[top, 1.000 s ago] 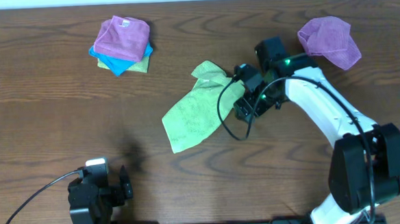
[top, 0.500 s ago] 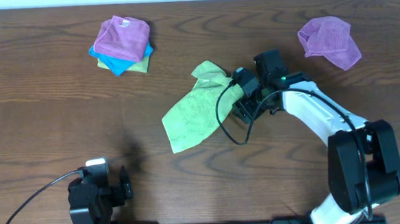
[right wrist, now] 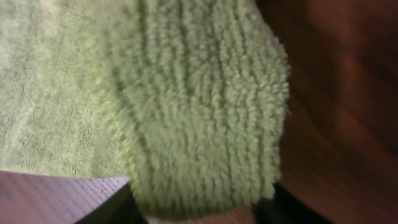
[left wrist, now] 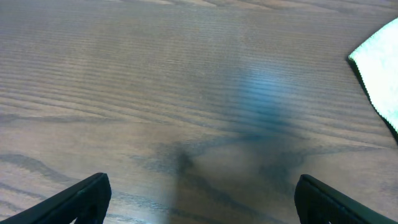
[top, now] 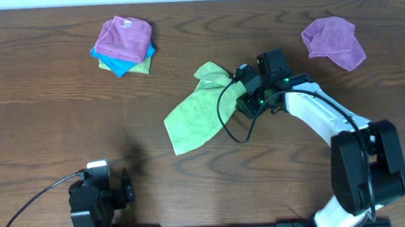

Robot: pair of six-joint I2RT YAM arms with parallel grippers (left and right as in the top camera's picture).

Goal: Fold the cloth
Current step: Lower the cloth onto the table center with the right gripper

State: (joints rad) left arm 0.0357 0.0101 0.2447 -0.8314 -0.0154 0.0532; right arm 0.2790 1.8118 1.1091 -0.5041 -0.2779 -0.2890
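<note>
A light green cloth lies crumpled and partly spread at the middle of the wooden table. My right gripper is at its right edge. In the right wrist view the fuzzy cloth fills the gap of the right gripper, bunched between both dark fingers, which are closing on it. My left gripper is parked at the front left, far from the cloth. In the left wrist view it is open over bare wood, with a corner of the green cloth at the right edge.
A stack of folded cloths, purple on blue and yellow, lies at the back left. A crumpled purple cloth lies at the back right. The right arm's black cable loops over the green cloth's right side.
My right gripper has moved a little left and back onto the cloth's right edge. The cloth and the left arm have not visibly moved.
</note>
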